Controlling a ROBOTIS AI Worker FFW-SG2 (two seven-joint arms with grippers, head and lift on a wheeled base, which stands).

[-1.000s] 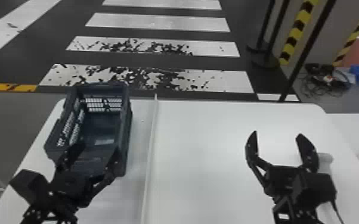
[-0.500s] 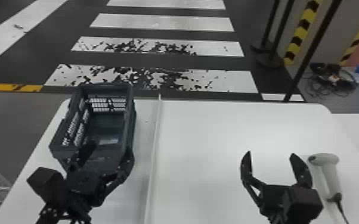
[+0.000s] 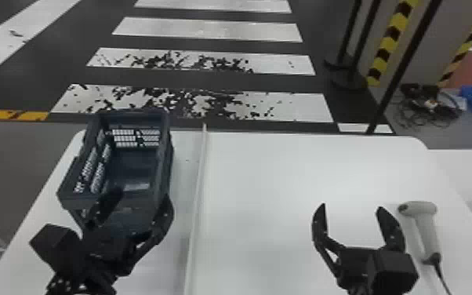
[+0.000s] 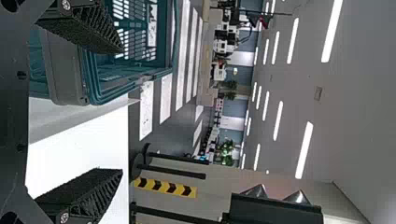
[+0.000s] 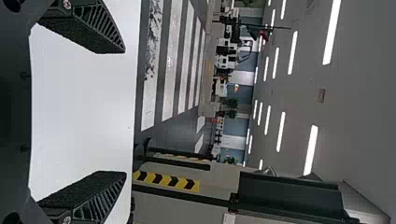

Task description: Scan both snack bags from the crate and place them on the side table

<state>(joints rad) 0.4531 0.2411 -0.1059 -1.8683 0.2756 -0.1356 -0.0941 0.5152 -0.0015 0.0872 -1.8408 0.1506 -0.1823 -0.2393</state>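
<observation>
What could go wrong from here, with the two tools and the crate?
In the head view, the right tool appears close beside the scanner, so a sideways move might knock it. The left tool overlaps the crate's near end and could bump its wall. The scanner's cable might snag during lifting.

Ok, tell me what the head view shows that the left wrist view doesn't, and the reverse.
Head view: the scanner and the right tool, its fingers apart.
Left wrist view: ceiling lights and green plants in the distance.
Both: the crate, the left tool, the white table and the crosswalk stripes.
</observation>
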